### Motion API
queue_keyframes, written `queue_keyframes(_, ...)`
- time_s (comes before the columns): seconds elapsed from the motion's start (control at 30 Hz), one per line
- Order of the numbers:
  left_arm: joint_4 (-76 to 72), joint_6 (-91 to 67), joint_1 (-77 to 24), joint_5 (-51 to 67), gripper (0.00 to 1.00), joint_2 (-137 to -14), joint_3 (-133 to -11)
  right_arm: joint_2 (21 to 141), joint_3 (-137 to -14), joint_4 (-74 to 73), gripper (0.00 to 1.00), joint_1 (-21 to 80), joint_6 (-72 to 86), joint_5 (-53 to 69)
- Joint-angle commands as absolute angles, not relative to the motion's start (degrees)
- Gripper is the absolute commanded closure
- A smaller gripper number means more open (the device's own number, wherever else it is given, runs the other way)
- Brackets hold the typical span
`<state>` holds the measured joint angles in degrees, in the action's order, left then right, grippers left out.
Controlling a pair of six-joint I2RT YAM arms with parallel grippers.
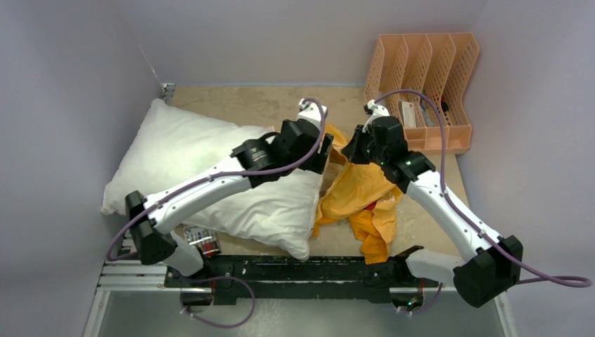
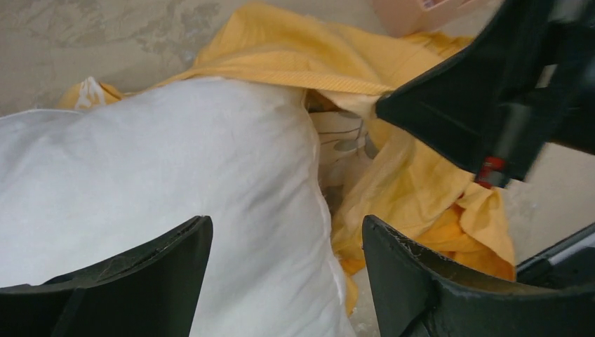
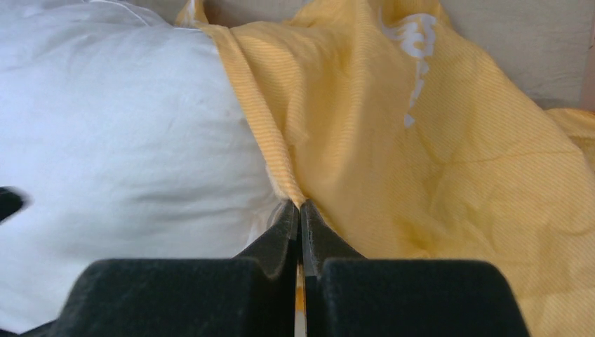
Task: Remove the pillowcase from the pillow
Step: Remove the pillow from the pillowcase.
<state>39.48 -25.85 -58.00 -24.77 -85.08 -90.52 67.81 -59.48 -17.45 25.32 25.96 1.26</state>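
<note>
Pillow (image 1: 182,161) on left half of bench (image 1: 238,102), pillowcase (image 1: 361,189) bunched against pillow's right edge, file rack (image 1: 421,77) at far right corner behind pillowcase, left hand (image 2: 288,232) above pillow's right end, right hand (image 3: 300,207) at pillow-pillowcase junction

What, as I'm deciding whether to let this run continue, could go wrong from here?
The right gripper is shut on just the edge of the pillowcase, right beside the pillow; it may slip off, or pinch the pillow too.
The left gripper hangs open over the pillow, gripping nothing, while the pillowcase lies over the pillow's far edge; a pull may drag the pillow along.
The rack stands close beyond the right gripper and could be bumped.
</note>
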Motion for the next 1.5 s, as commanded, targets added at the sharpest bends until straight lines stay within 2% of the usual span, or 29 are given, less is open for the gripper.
queue_keyframes(0.0, 42.03, -24.73, -55.96, -26.91, 0.23, -91.45, -87.52, 64.89, -61.34, -16.20, 1.00, 25.05, 30.26, 1.87)
queue_keyframes(0.03, 42.64, -25.77, -55.64, -27.95, 0.26, -92.50, -85.83, 64.91, -61.32, -16.22, 1.00, 25.05, 30.38, 1.54)
queue_keyframes(0.13, 41.83, -28.53, -54.05, -30.53, 0.47, -93.88, -79.25, 65.22, -61.76, -18.36, 1.00, 25.05, 31.31, -0.30)
queue_keyframes(0.2, 42.47, -29.72, -53.23, -31.25, 0.79, -93.64, -76.44, 65.26, -61.86, -19.77, 1.00, 25.05, 31.62, -2.28)
queue_keyframes(0.27, 42.83, -30.41, -53.09, -32.82, 1.00, -91.67, -75.10, 65.49, -62.20, -21.50, 1.00, 25.05, 31.19, -5.87)
queue_keyframes(0.53, 42.72, -30.14, -51.42, -35.61, 1.00, -76.30, -74.77, 69.86, -65.32, -30.82, 1.00, 23.07, 28.06, -20.41)
queue_keyframes(0.7, 47.24, -31.30, -48.80, -38.70, 1.00, -68.83, -74.52, 71.08, -62.92, -32.13, 1.00, 18.09, 30.09, -16.36)
queue_keyframes(0.87, 48.63, -30.71, -46.51, -38.17, 1.00, -64.26, -76.42, 70.63, -60.52, -31.87, 1.00, 17.40, 30.81, -14.32)
queue_keyframes(0.93, 48.42, -30.34, -46.47, -38.67, 1.00, -63.42, -77.87, 69.92, -59.80, -28.88, 1.00, 17.43, 26.40, -5.74)
queue_keyframes(0.97, 48.61, -29.99, -46.49, -39.13, 1.00, -63.36, -78.98, 69.46, -59.13, -25.66, 1.00, 17.41, 22.98, 7.25)
queue_keyframes(1.1, 49.35, -28.07, -45.83, -41.91, 1.00, -65.49, -84.24, 70.50, -57.93, -14.67, 1.00, 19.79, 19.32, 39.99)
queue_keyframes(1.13, 49.81, -27.74, -45.25, -42.85, 1.00, -66.35, -85.63, 71.91, -58.28, -13.94, 1.00, 21.72, 19.33, 43.06)
queue_keyframes(1.23, 51.35, -27.49, -40.07, -42.85, 1.00, -69.66, -90.02, 76.81, -60.75, -18.83, 1.00, 29.81, 14.80, 39.65)
queue_keyframes(1.3, 49.77, -26.82, -35.91, -38.55, 1.00, -70.42, -90.99, 79.90, -61.19, -20.41, 0.95, 32.07, 12.86, 42.53)
queue_keyframes(1.4, 47.16, -26.33, -33.96, -35.52, 1.00, -71.02, -91.77, 82.15, -61.03, -20.98, 0.79, 32.71, 12.33, 46.68)
queue_keyframes(1.47, 46.85, -26.28, -33.48, -35.00, 1.00, -71.76, -92.30, 81.85, -60.86, -21.02, 0.54, 33.02, 14.03, 41.03)
